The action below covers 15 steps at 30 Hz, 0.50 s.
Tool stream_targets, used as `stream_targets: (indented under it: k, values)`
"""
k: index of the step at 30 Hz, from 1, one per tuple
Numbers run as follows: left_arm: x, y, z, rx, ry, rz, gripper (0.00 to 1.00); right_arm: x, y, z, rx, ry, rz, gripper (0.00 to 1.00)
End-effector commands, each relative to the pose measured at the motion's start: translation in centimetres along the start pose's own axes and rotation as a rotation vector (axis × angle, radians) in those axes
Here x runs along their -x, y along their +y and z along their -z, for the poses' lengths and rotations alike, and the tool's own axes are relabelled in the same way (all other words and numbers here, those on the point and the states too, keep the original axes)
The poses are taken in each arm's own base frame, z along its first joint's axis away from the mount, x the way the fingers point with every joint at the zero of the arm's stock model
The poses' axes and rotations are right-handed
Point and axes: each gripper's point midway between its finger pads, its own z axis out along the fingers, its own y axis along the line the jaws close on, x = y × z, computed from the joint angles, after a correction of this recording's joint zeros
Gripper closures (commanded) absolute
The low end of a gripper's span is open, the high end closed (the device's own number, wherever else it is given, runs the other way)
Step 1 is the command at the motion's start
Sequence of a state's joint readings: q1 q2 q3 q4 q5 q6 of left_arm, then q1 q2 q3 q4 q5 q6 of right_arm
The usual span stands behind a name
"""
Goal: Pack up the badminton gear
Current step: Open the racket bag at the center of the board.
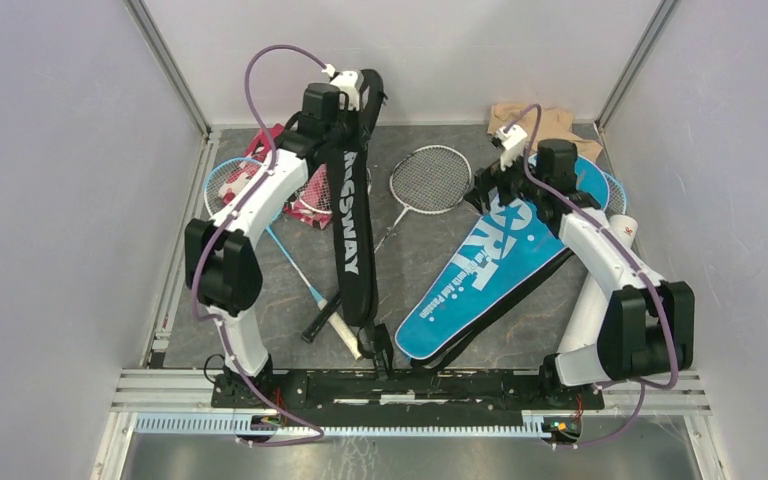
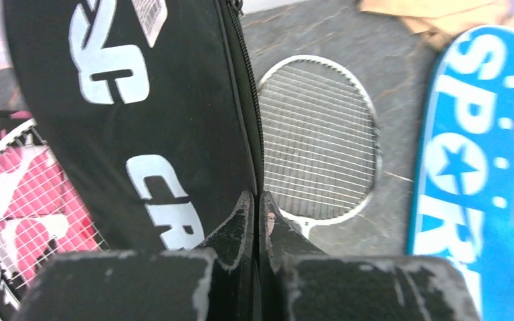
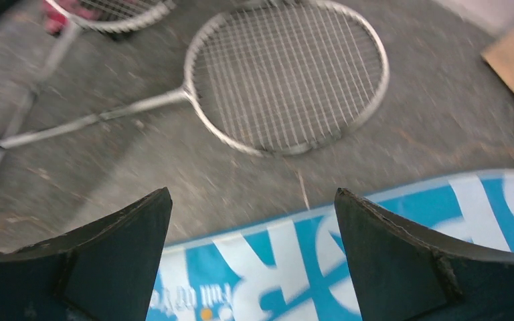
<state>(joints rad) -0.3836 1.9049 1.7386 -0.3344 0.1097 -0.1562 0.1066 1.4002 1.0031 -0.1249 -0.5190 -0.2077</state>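
Two covers out, no racket packed yet

My left gripper (image 2: 259,204) is clamped tight on the zip edge of the black CROSSWAY cover (image 2: 140,120), with only the seam between the fingers. In the top view that cover runs as a long strip from upper centre down to bottom centre, and its upper end looks raised off the table (image 1: 415,265) by my pinch. My read is that I hold the zip side so the mouth can be pulled open for a racket.

My right gripper (image 3: 251,194) is spread wide and grips nothing. It hovers over the upper edge of the blue SPORT cover (image 3: 294,274), which lies flat and diagonal, right of centre in the top view. That edge runs across from one finger to the other, and the gripper is likely on its way left toward the black cover.

The silver racket (image 1: 430,180) lies loose between the two covers at upper centre. Its head is just beyond my right fingers and its shaft runs down-left toward the black cover, so it is near either cover.

A blue-framed racket (image 1: 290,255) lies at left, its head overlapping the pink camouflage cloth (image 1: 310,195). The white tube (image 1: 628,228) peeks out at right, beside my right arm. The beige cloth (image 1: 520,118) at upper right is not gear. I cannot pick out any shuttlecocks.
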Motion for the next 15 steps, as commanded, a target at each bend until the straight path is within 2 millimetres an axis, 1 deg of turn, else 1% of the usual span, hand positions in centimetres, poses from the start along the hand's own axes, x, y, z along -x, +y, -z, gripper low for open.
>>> stream_targets:
  k: [1,5,7,10,11,12,13,15]
  values:
    - [2.8,-4.6,3.4,-0.155,-0.090,0.103,0.98,7.9,3.9,-1.8,0.161,-0.166,-0.009,0.02]
    - [3.3,-5.8,5.0,-0.200,-0.138,0.181,0.98,11.2,8.4,-2.8,0.318,-0.236,-0.030,0.02]
    - [3.1,-6.1,5.3,-0.218,-0.154,0.212,0.98,11.8,10.4,-3.1,0.386,-0.249,-0.051,0.02]
    - [2.5,-6.8,5.4,-0.245,-0.156,0.269,0.98,11.4,13.0,-3.8,0.454,-0.236,-0.084,0.02]
    - [1.7,-6.9,5.2,-0.249,-0.147,0.293,0.98,11.1,13.6,-4.2,0.463,-0.227,-0.091,0.02]
    - [1.9,-7.2,5.3,-0.259,-0.161,0.317,0.98,10.9,14.1,-4.4,0.467,-0.220,-0.095,0.02]
    - [1.3,-7.3,5.2,-0.262,-0.150,0.337,0.98,10.6,14.7,-4.7,0.473,-0.212,-0.098,0.02]
    - [1.1,-7.7,5.1,-0.255,-0.167,0.360,0.98,9.9,15.5,-5.1,0.471,-0.195,-0.118,0.02]
